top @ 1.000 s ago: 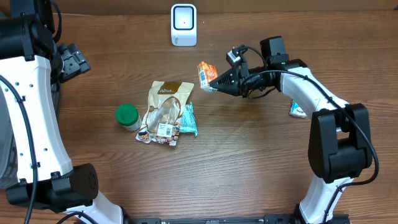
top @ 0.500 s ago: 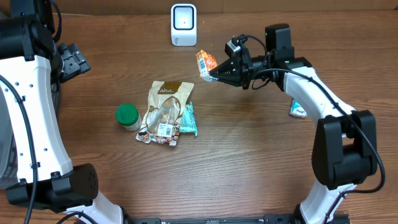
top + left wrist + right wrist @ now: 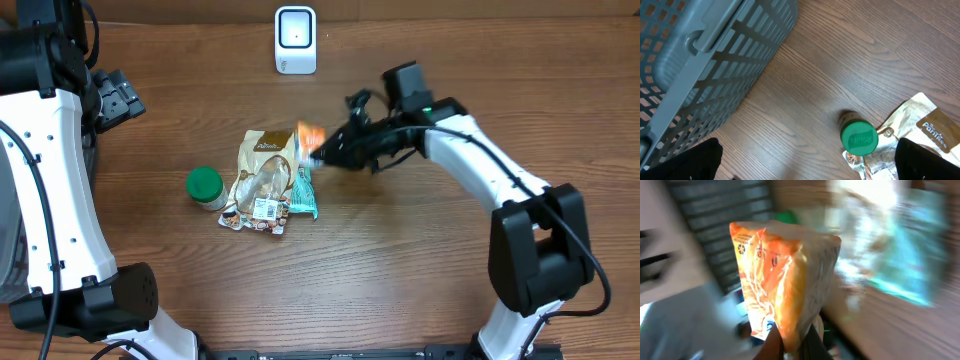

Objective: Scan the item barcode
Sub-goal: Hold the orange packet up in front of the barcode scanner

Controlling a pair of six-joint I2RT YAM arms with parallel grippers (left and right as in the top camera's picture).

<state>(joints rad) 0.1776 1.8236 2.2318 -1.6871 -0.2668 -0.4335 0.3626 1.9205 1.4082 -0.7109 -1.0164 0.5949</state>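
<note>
The right jaws clamp a packet (image 3: pixel 790 275) by its lower edge; the left jaws stand wide, a jar (image 3: pixel 859 138) ahead.

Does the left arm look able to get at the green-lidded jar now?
Probably yes. The left gripper is open, and the green-lidded jar stands uncovered with nothing above it; only the brown pouch lies close beside it.

1. The left arm stands along the left edge of the surface (image 3: pixel 400 260). Its gripper (image 3: pixel 118 95) is near the far-left corner, with fingers (image 3: pixel 695 162) spread wide and holding nothing.
2. The right arm reaches from the right toward the middle, elbow bent. Its gripper (image 3: pixel 322 152) is pinched on an orange packet (image 3: pixel 785 280).
</note>
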